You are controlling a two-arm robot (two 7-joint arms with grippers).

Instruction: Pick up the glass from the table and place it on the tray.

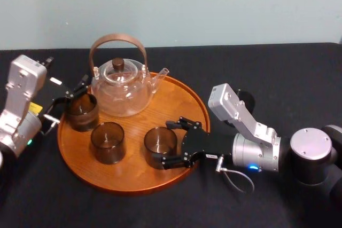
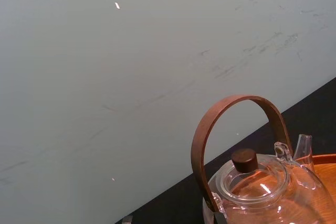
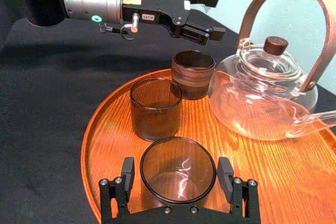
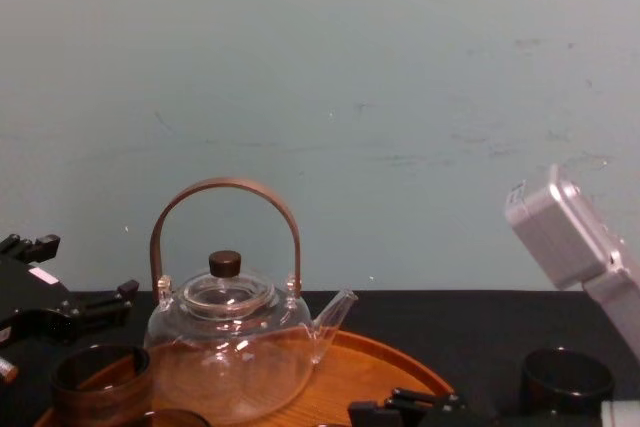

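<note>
Smoked glass point(image 3: 177, 176) on tray point(image 3: 294, 182), lower centre | between your right gripper's point(image 3: 176, 164) spread fingers, untouched | left gripper point(image 3: 210, 15) spread too, upper centre

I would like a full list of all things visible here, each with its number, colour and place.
tray: one, orange-brown wood, on the table.
teapot: one, clear glass with brown handle and knob, at the tray's back.
glasses: three, smoky brown, on the tray: left glass, middle glass, right glass.
dark cup: one, black, on the table to the right, off the tray.
table: one, black.
wall: pale grey-green, behind the table.
left gripper: open, by the left glass.
right gripper: open, a finger on each side of the right glass.
</note>
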